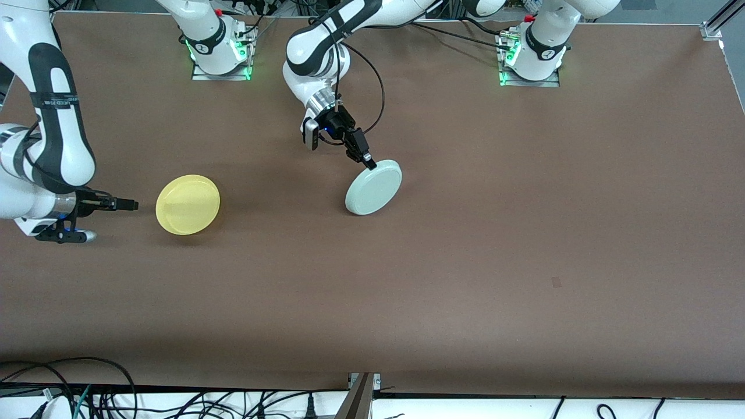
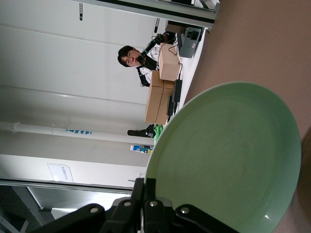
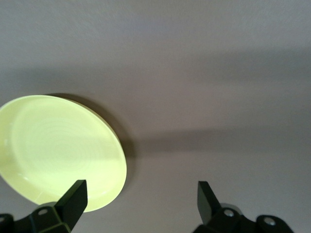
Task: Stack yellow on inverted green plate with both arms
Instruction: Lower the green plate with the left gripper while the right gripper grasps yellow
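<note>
Two risks: left gripper [image 1: 365, 161] clenched on the tilted green plate's [image 1: 373, 187] rim could slip mid-flip, and the right gripper [image 1: 129, 204], fingers spread beside the yellow plate [image 1: 188, 204], could shove it

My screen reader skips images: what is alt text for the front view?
The left gripper pinches the rim of the tilted green plate mid-table. The open right gripper waits beside the yellow plate.

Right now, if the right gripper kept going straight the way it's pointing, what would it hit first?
Most likely the table beside the yellow plate. The right gripper is open, low by the table, aimed mostly down at the bare table beside the plate. In its wrist view the plate sits off-centre, so it might also clip the rim.
</note>
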You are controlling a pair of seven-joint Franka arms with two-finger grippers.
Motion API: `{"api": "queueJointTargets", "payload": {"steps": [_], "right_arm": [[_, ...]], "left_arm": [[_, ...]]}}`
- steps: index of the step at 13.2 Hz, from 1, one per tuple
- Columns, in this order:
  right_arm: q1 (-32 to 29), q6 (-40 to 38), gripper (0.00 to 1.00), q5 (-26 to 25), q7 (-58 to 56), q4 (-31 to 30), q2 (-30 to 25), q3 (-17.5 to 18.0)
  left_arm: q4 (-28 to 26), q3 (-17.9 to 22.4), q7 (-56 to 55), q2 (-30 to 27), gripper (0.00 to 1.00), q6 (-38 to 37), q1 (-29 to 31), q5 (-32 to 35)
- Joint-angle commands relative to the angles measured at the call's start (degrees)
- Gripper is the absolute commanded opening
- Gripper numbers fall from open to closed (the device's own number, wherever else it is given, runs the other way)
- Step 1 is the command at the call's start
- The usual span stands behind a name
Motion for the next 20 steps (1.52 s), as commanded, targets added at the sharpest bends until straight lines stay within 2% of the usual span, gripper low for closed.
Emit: {"api": "queueJointTargets", "payload": {"steps": [1, 2, 3, 5, 7, 9, 13, 14, 16, 17, 20], "right_arm": [[-0.34, 5.52, 1.00, 0.98, -1.00, -7.33, -3.35, 0.54], [-0.34, 7.71, 1.00, 0.98, -1.00, -9.26, -3.97, 0.54], [-0.08, 9.82, 1.00, 0.98, -1.00, -11.11, -4.50, 0.71], [0.01, 13.26, 1.00, 0.90, -1.08, -13.75, -5.73, 2.20], [0.10, 14.14, 1.00, 0.90, -1.09, -14.64, -5.82, 2.82], [0.10, 16.51, 1.00, 0.90, -1.61, -16.04, -5.56, 3.35], [0.01, 20.56, 1.00, 0.90, -3.55, -17.72, -4.59, 3.35], [0.01, 20.56, 0.96, 0.90, -3.55, -17.81, -4.50, 3.35], [0.01, 20.56, 0.59, 0.90, -3.81, -17.81, -4.24, 3.44], [-0.07, 20.48, 0.48, 0.90, -3.81, -17.81, -3.89, 3.35], [-0.16, 20.65, 0.42, 0.98, -3.81, -17.81, -3.36, 3.44]], "left_arm": [[1.76, 0.44, 0.10, 1.22, 0.36, -0.98, -1.01, 1.12], [1.76, 0.36, 0.01, 1.22, 0.80, -0.98, -1.10, 0.86], [1.76, 0.18, 0.01, 1.13, 1.00, -0.98, -1.10, 0.42], [1.85, -0.26, -0.60, 1.13, 1.00, -0.81, -1.62, -2.20], [2.20, -0.35, -5.85, 0.96, 1.00, -0.46, -2.41, -6.33], [2.90, -0.44, -11.48, 0.52, 1.00, 0.16, -2.50, -14.14], [2.91, -1.40, -24.13, -0.62, 1.00, 9.45, -1.89, -26.10], [2.91, -1.32, -26.07, -0.71, 1.00, 12.26, -1.54, -28.65], [2.82, -1.40, -27.67, -1.50, 1.00, 17.45, 0.47, -33.66], [2.82, -1.32, -28.11, -1.59, 1.00, 20.52, 1.35, -36.91], [2.73, -1.40, -28.91, -2.38, 1.00, 29.66, 4.52, -42.99]]}}
